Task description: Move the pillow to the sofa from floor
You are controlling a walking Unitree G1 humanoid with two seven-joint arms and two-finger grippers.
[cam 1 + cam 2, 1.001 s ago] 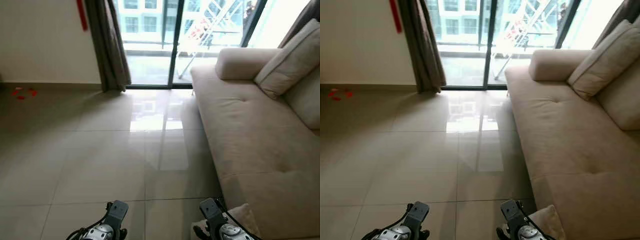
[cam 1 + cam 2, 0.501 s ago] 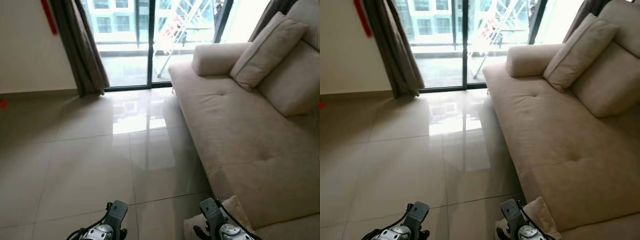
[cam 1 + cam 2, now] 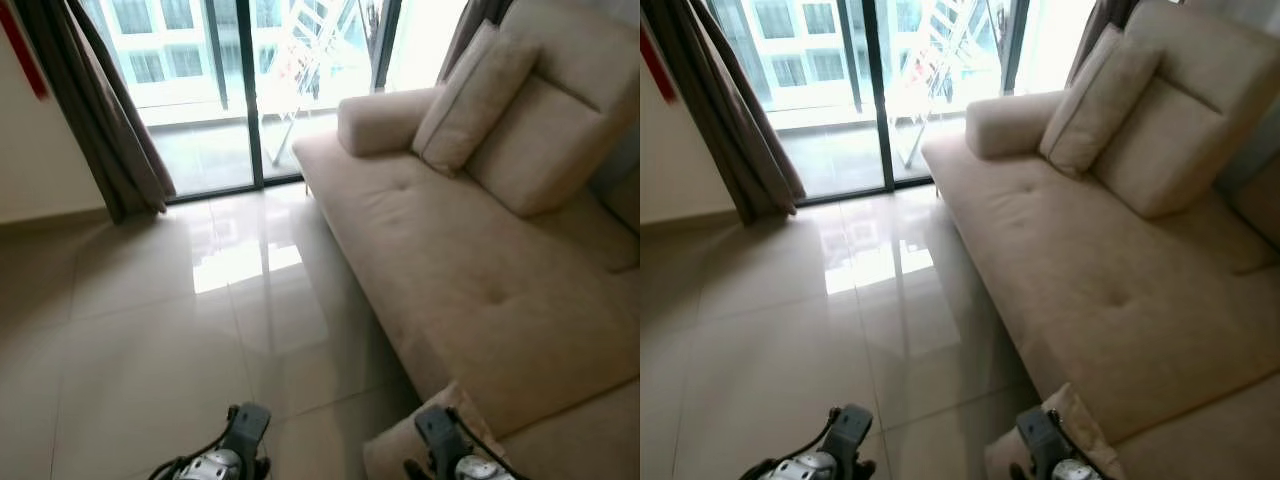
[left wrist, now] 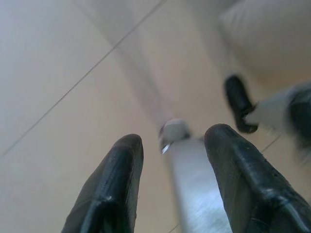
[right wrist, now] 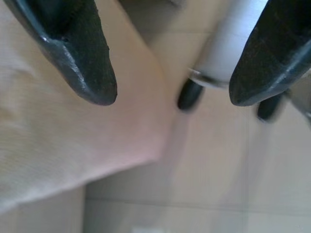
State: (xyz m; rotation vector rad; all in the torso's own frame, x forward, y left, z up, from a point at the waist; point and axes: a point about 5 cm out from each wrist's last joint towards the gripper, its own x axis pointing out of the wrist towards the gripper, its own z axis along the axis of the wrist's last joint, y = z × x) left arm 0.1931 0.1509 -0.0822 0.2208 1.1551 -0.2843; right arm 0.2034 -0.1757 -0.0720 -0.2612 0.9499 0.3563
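Observation:
A beige pillow point(image 3: 392, 452) sits low at the sofa's point(image 3: 450, 270) front edge, right beside my right wrist point(image 3: 447, 458). In the right wrist view the same pillow point(image 5: 73, 145) lies under one finger point(image 5: 73, 53) of my right gripper point(image 5: 172, 96). That gripper is open, and between its fingers are part of the pillow, floor and my own leg. Whether the finger touches the pillow I cannot tell. My left gripper point(image 4: 175, 138) hangs open above the tiles, holding nothing.
The long beige sofa runs along the right, with two back cushions point(image 3: 475, 95) and an armrest point(image 3: 375, 120) at its far end. Glossy tiled floor point(image 3: 170, 330) spreads to the left. A dark curtain point(image 3: 95, 120) and glass balcony doors point(image 3: 250, 80) stand ahead.
The whole picture has swung: the sofa now sits further left and shows more of its backrest, so the camera turned right. The pillow stays by my right wrist.

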